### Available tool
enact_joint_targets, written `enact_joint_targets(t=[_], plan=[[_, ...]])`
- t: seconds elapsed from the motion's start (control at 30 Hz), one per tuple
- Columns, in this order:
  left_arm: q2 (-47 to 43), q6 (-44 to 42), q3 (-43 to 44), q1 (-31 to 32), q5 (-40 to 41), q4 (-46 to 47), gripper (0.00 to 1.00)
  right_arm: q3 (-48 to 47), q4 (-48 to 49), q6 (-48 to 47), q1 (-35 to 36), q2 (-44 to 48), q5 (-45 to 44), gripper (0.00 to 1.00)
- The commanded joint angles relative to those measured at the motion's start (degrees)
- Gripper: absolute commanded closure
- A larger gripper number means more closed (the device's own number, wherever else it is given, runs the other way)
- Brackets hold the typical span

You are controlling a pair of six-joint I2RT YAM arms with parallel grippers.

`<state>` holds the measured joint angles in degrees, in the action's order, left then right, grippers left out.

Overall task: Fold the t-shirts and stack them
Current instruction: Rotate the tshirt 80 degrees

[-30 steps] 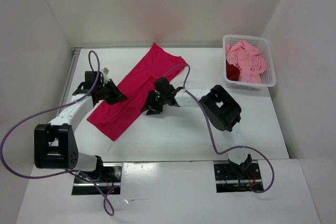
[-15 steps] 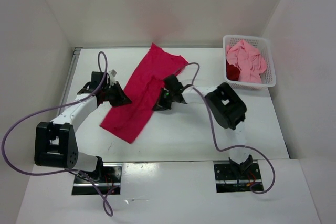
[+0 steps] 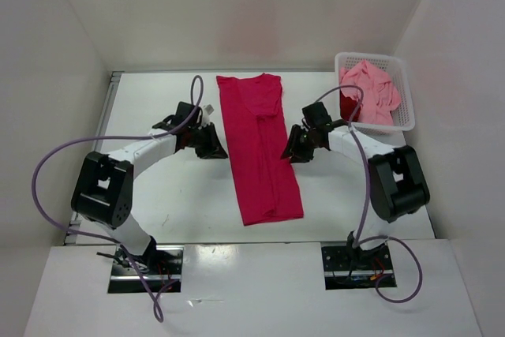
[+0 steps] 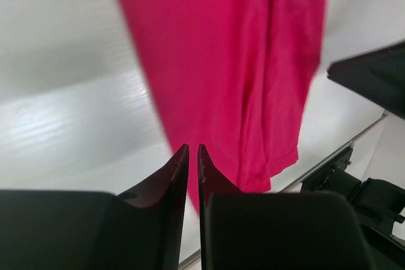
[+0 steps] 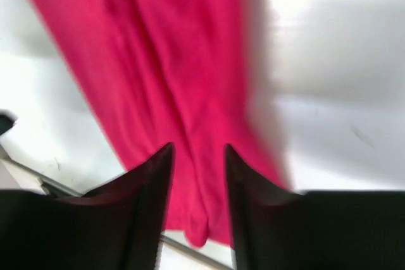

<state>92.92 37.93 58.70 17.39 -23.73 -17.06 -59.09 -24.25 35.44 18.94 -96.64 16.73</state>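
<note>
The bright magenta-red t-shirt lies flat on the table as a long narrow strip, folded lengthwise, running from the back to the front. It runs through the middle of both wrist views. My left gripper sits just off its left edge, jaws shut with nothing between them. My right gripper sits at its right edge, open and empty, above the cloth. The salmon pink t-shirt and the dark crimson t-shirt lie crumpled in the basket.
The white mesh basket stands at the back right corner of the table. White walls close in the table at the back and both sides. Purple cables loop from both arms over the table.
The magenta-red shirt has swung from a slant on the left to a straight strip in the middle. Both grippers have let go of it and now sit apart on either side.
</note>
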Motion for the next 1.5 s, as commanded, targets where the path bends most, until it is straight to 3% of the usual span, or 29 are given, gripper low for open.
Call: enact_joint_targets(t=[0.0, 0.13, 0.3, 0.43, 0.5, 0.57, 0.8, 1.1, 1.23, 1.47], plan=[[1.12, 1.0, 4.32, 1.86, -0.53, 3.08, 0.83, 0.64, -5.97, -1.87, 0.57, 8.91, -3.46, 0.6], [5.24, 1.71, 7.04, 4.23, 0.08, 3.96, 0.8, 2.66, -7.13, 0.41, 5.04, 12.62, -0.3, 0.81], [12.53, -0.4, 12.22, 4.23, 3.6, 4.06, 0.71, 4.25, -4.67, 5.25, 17.6, 11.31, 2.24, 0.88], [17.02, 1.08, 15.83, 4.23, 1.32, 5.8, 0.71, -0.05, -6.77, 5.87, 25.08, 6.38, -0.81, 0.89], [17.03, 3.19, 15.23, 4.23, 0.79, 7.47, 0.71, -1.29, -8.7, 5.87, 27.72, 5.68, -3.1, 0.83], [16.07, 4.43, 12.77, 4.23, -2.01, 9.23, 0.71, -1.29, -10.37, 7.18, 28.95, 5.67, -7.66, 0.71], [7.01, 6.8, 0.29, 7.74, -3.69, 12.58, 0.72, 1.26, -12.13, 9.21, 29.48, 5.59, -11.8, 0.59], [-2.13, 3.9, -6.48, 9.07, 2.01, 5.65, 0.71, -0.32, -13.28, 9.21, 31.25, 1.37, -13.12, 0.58], [-3.19, 1.53, -8.06, 9.77, 0.79, 1.33, 0.7, -0.32, -13.98, 9.21, 31.77, 0.75, -12.52, 0.63], [-6.44, 4.25, -13.42, 19.16, 0.61, 0.1, 0.63, 0.2, -14.51, 9.21, 32.3, -2.41, -13.13, 0.69]])
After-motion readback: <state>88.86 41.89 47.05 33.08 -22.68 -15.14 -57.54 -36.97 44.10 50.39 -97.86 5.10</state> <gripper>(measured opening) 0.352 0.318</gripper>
